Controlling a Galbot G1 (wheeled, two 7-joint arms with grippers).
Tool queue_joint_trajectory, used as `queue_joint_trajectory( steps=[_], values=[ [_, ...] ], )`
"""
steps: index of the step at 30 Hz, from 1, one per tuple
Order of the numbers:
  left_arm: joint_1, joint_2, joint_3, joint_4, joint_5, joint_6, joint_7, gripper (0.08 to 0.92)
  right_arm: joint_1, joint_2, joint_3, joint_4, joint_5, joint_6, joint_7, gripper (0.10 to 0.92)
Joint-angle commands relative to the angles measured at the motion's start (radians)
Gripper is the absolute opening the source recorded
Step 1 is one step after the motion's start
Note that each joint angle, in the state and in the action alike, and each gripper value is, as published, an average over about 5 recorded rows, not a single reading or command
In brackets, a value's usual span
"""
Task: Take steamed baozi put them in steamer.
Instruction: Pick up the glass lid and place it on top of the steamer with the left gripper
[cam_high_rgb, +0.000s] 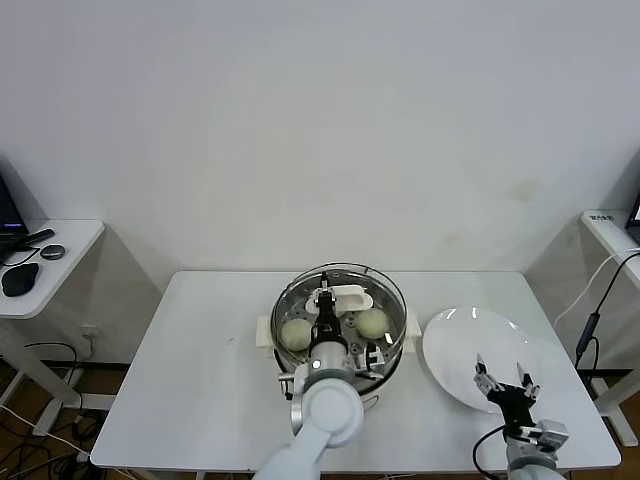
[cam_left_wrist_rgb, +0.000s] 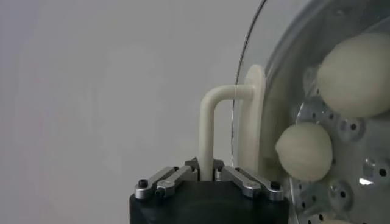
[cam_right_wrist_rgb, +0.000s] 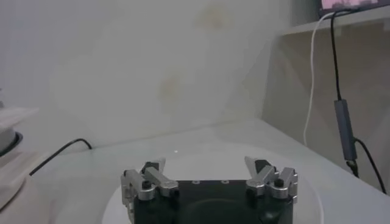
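Note:
The steamer (cam_high_rgb: 392, 352) stands mid-table, a shiny steel pot with white side handles. Over it lies a round glass lid (cam_high_rgb: 385, 290). My left gripper (cam_high_rgb: 328, 300) is shut on the lid's white handle (cam_high_rgb: 345, 296). Under the glass three cream steamed baozi (cam_high_rgb: 296, 333) (cam_high_rgb: 372, 322) sit on the perforated tray. The left wrist view shows the left gripper (cam_left_wrist_rgb: 206, 173) clamping the handle (cam_left_wrist_rgb: 207, 122), with three baozi (cam_left_wrist_rgb: 304, 152) (cam_left_wrist_rgb: 356, 73) beyond on the tray (cam_left_wrist_rgb: 350, 128). My right gripper (cam_high_rgb: 505, 382) (cam_right_wrist_rgb: 210, 173) hangs open and empty over the white plate (cam_high_rgb: 470, 340).
The plate (cam_right_wrist_rgb: 201, 155) at the table's right holds nothing. A side table (cam_high_rgb: 60, 250) with a mouse and small items stands at the left. A shelf and hanging cables (cam_high_rgb: 595, 320) (cam_right_wrist_rgb: 341, 122) are beyond the table's right edge.

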Motion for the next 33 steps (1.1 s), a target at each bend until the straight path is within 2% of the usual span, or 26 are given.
queue_joint_trajectory(
  steps=[1, 28, 33],
  values=[
    [0.007, -0.004, 0.009, 0.025, 0.058, 0.000, -0.003, 0.176, 0.002, 0.004, -0.002, -0.006, -0.007, 0.002, 0.000, 0.823],
    [0.029, 0.005, 0.011, 0.022, 0.069, -0.001, 0.010, 0.176, 0.009, 0.010, -0.010, -0.031, -0.036, 0.018, 0.003, 0.823],
    [0.037, 0.015, 0.017, 0.014, 0.035, -0.008, -0.047, 0.176, 0.009, 0.009, -0.010, -0.028, -0.036, 0.017, 0.003, 0.823]
  ],
)
